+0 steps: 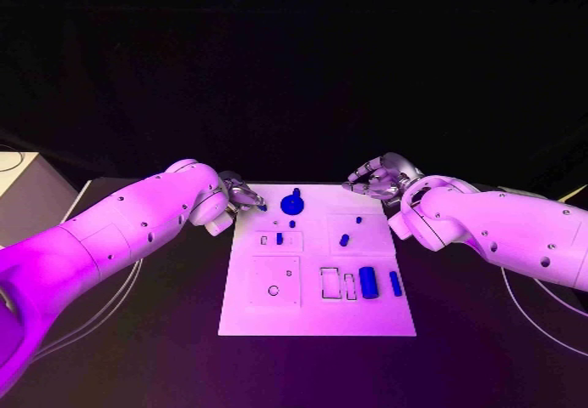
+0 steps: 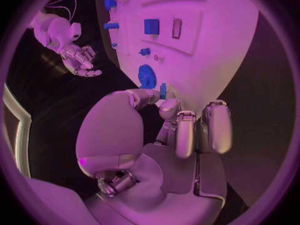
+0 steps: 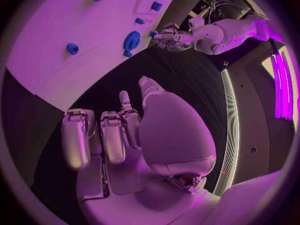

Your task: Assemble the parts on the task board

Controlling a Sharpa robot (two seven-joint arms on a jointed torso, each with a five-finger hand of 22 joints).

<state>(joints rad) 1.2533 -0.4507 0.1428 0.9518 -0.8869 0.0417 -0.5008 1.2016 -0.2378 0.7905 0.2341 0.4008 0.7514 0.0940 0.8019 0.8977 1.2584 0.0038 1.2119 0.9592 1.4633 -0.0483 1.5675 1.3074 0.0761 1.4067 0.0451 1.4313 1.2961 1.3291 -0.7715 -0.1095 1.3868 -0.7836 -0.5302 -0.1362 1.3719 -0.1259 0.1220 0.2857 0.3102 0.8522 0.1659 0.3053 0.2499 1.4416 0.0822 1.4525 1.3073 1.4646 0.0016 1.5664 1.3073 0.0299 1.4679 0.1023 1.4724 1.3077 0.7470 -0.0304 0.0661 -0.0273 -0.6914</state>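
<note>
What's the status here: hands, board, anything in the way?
Left hand pinches a small blue part at the task board far left corner. Right hand closed, off the far right corner. Blue disc part nearby; no obstruction seen.

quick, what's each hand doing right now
Left hand: pinching a small blue part at the task board's far left corner.
Right hand: closed, holding nothing, off the board's far right corner.

1. Setting: robotics lab or test cell.
2. Evidence: black counter point(image 1: 160, 357) against a dark backdrop, white task board point(image 1: 316, 319) at counter centre, cables point(image 1: 539, 323) trailing along both counter sides, coloured stage lighting.
</note>
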